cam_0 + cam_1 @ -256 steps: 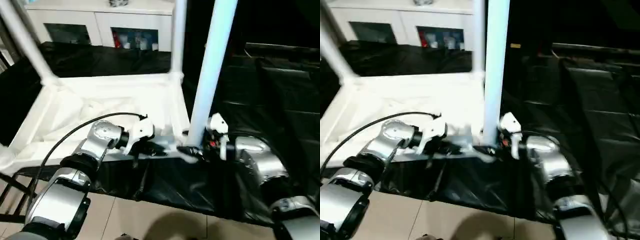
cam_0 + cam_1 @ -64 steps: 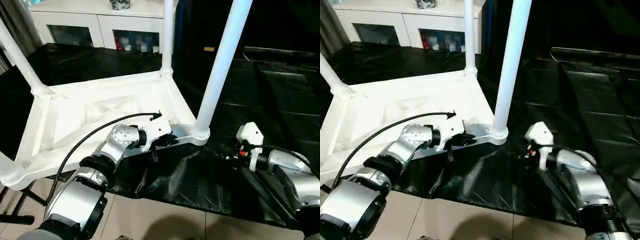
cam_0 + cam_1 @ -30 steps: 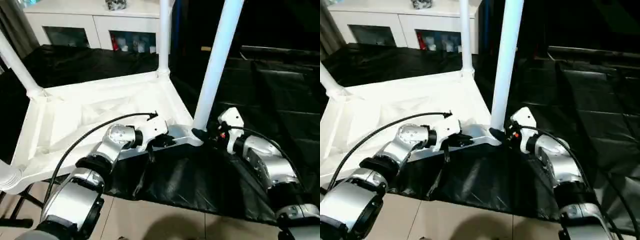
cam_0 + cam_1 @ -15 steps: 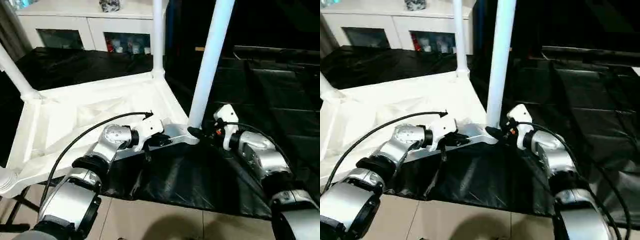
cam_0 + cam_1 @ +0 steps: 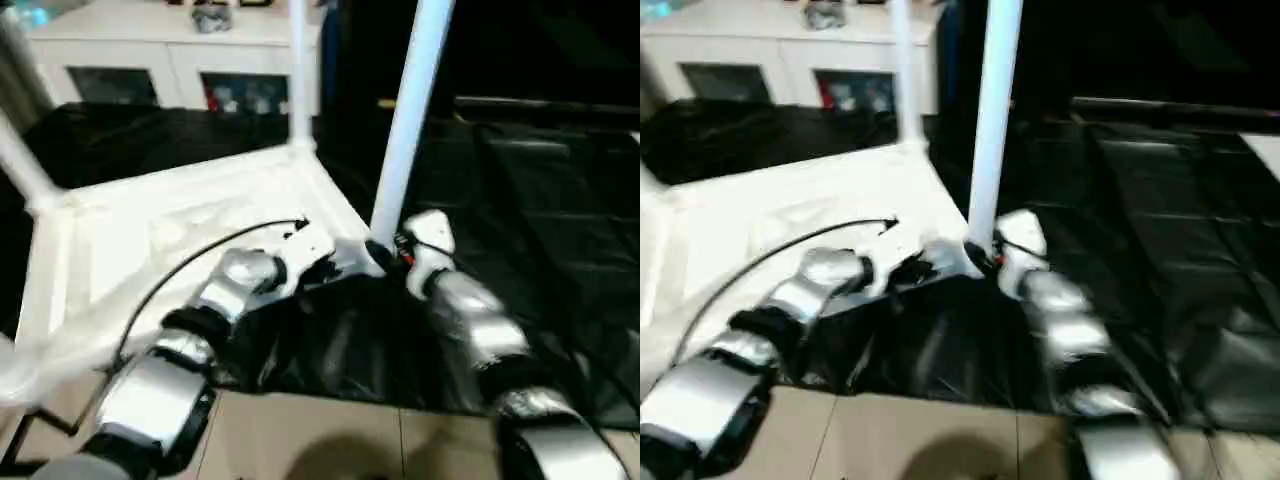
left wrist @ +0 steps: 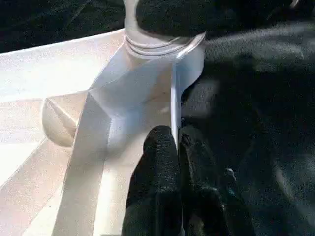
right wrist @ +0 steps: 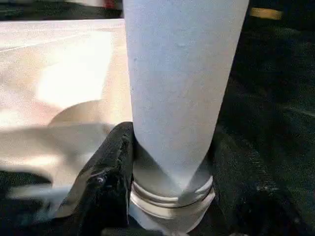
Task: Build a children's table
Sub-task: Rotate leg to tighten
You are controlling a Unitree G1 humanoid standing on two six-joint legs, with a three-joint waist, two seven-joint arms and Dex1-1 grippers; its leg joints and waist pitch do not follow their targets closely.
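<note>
The children's table lies upside down: its white rimmed tabletop [image 5: 200,215] rests on black cloth, with white tube legs standing up from the corner sockets. My left gripper [image 6: 176,137] is shut on the thin front rim, close to the near right corner socket [image 6: 157,49]. My right gripper [image 7: 170,164] is closed around the base of the near right leg [image 5: 405,130], one black finger [image 7: 110,167] on each side just above the socket collar. Another leg [image 5: 297,70] stands at the far right corner and one [image 5: 25,165] at the far left.
Black cloth [image 5: 520,200] covers the work surface to the right and behind. A white cabinet [image 5: 170,50] stands at the back. Tiled floor [image 5: 330,440] lies in front. A black cable [image 5: 190,255] arcs over my left forearm.
My right gripper came in from the right and now holds the near right leg's base. The left gripper kept its hold on the rim. The head view has shifted.
</note>
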